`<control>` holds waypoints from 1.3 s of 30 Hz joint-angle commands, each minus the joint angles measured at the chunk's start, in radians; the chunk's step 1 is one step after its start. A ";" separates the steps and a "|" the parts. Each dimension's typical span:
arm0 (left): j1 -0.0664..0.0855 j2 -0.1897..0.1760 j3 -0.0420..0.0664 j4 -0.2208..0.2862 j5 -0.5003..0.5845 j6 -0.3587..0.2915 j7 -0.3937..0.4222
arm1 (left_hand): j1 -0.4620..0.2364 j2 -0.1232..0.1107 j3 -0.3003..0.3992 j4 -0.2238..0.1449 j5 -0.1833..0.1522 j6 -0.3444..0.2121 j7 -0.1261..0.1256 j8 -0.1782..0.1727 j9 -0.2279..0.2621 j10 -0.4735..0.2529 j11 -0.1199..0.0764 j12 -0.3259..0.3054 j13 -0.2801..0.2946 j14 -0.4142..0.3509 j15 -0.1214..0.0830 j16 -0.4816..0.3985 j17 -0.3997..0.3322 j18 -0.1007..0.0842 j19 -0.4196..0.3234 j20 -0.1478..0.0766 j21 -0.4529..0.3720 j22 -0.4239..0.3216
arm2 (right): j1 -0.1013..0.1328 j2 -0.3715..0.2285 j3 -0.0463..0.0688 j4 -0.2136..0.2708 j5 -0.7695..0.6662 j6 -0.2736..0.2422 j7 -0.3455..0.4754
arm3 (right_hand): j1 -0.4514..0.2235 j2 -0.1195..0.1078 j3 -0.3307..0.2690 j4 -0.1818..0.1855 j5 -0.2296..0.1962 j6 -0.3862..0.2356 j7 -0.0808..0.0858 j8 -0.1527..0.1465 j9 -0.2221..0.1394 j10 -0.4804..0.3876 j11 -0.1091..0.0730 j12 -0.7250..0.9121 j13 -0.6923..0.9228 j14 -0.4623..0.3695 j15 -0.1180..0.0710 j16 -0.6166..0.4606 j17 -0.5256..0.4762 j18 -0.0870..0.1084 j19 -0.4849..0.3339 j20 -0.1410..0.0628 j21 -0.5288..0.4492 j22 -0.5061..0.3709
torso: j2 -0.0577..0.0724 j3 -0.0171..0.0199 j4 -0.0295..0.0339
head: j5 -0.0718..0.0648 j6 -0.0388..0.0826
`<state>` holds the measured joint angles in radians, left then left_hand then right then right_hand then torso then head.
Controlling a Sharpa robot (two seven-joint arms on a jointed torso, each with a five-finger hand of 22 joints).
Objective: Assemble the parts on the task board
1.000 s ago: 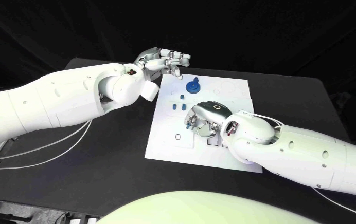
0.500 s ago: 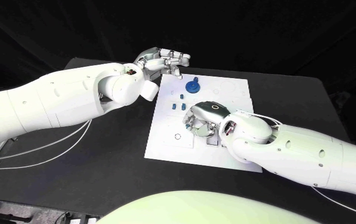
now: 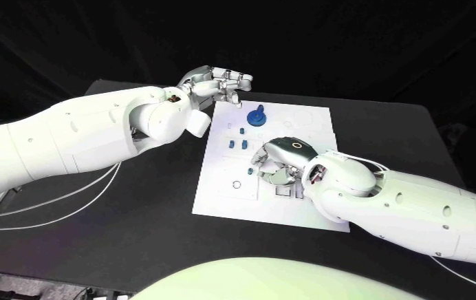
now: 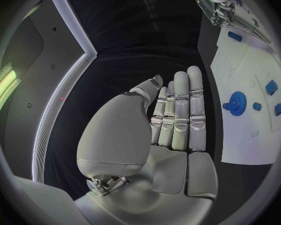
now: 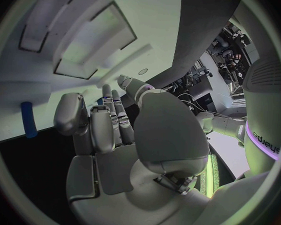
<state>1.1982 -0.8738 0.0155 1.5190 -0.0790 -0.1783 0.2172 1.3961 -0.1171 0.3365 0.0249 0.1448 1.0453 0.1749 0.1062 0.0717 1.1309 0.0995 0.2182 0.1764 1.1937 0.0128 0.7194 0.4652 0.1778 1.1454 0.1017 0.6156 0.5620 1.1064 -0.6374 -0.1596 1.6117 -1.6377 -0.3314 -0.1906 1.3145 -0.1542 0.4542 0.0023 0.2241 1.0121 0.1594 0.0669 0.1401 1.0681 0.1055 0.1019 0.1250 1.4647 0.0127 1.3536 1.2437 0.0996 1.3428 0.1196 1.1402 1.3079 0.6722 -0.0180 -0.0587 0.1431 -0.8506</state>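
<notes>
Two hands were in view above the black table. The right hand hung palm-down over the middle of the task board, hiding the recesses beneath it; its fingers were curled, and whether they held a part could not be determined. The left hand hovered off the board's far left corner, fingers straight and together, holding nothing. A blue gear stood on the board's far end, with small blue parts nearer and one blue peg just beside the right hand. Outlines printed on the board were too faint to read.
</notes>
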 commanded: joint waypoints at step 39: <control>0.000 -0.007 -0.002 -0.001 -0.006 0.030 0.000 | 0.000 0.000 -0.002 -0.004 -0.001 -0.004 0.000 -0.002 0.000 -0.005 0.001 0.006 -0.001 -0.002 0.008 -0.004 -0.002 0.005 0.005 0.003 -0.008 -0.002 | 0.085 -0.116 0.015 -0.080 -0.008 0.121 0.002 | 0.015 0.010 -0.060 0.004 -0.030 0.007 -0.016 0.009 -0.004 -0.035 -0.005 0.036 -0.006 0.035 0.004 -0.015 -0.024 0.002 -0.017 0.002 -0.047 0.015 | 0.000 -0.0015 -0.0037 | -0.048 0.025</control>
<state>1.1981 -0.8810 0.0128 1.5170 -0.0812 -0.1660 0.2129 1.3961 -0.1171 0.3365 0.0249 0.1448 1.0453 0.1749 0.1062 0.0718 1.1309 0.0996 0.2181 0.1764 1.1904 0.0162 0.7194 0.4643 0.1778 1.1453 0.1017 0.6118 0.5613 1.1938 -0.7550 -0.1440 1.5330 -1.6335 -0.2318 -0.1952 1.3281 -0.1491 0.3957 0.0056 0.1908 1.0171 0.1442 0.0736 0.1352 1.0293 0.1051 0.1369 0.1193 1.4647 0.0126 1.3420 1.2201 0.0997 1.3202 0.1240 1.0883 1.3075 0.6715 -0.0198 -0.0615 0.0940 -0.8234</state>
